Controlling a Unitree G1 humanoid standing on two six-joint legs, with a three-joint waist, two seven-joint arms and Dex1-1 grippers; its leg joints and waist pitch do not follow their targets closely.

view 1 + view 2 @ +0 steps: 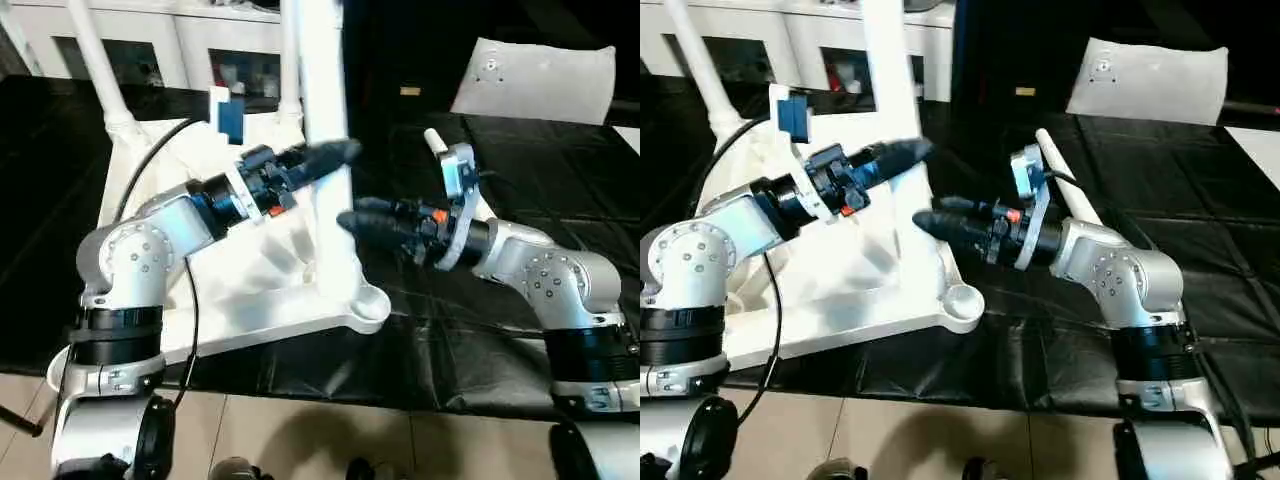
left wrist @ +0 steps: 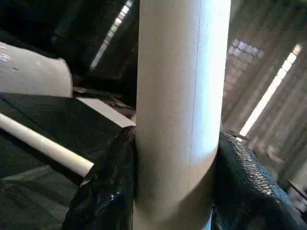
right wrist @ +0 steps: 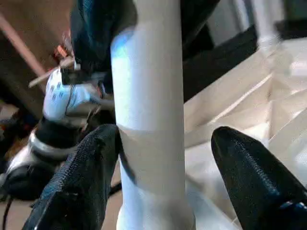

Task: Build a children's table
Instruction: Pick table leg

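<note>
Upturned white table top (image 1: 250, 290) on black worktop (image 1: 520, 170), upright leg (image 1: 322, 100) pinched between left gripper (image 1: 335, 155) fingers, right gripper (image 1: 355, 222) fingers spread around it lower down, loose leg (image 1: 1065, 185) behind.

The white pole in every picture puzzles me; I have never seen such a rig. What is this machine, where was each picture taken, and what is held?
It is a humanoid robot with two silver arms, each ending in a black two-fingered hand. The two wide pictures come from its head, looking down; the close-ups come from its wrists. On the black cover lies a white table top, upside down. The pole is a table leg standing in it. The left hand grips that leg; the right hand, lower down, is open around it. Another leg lies loose by the right arm.
</note>
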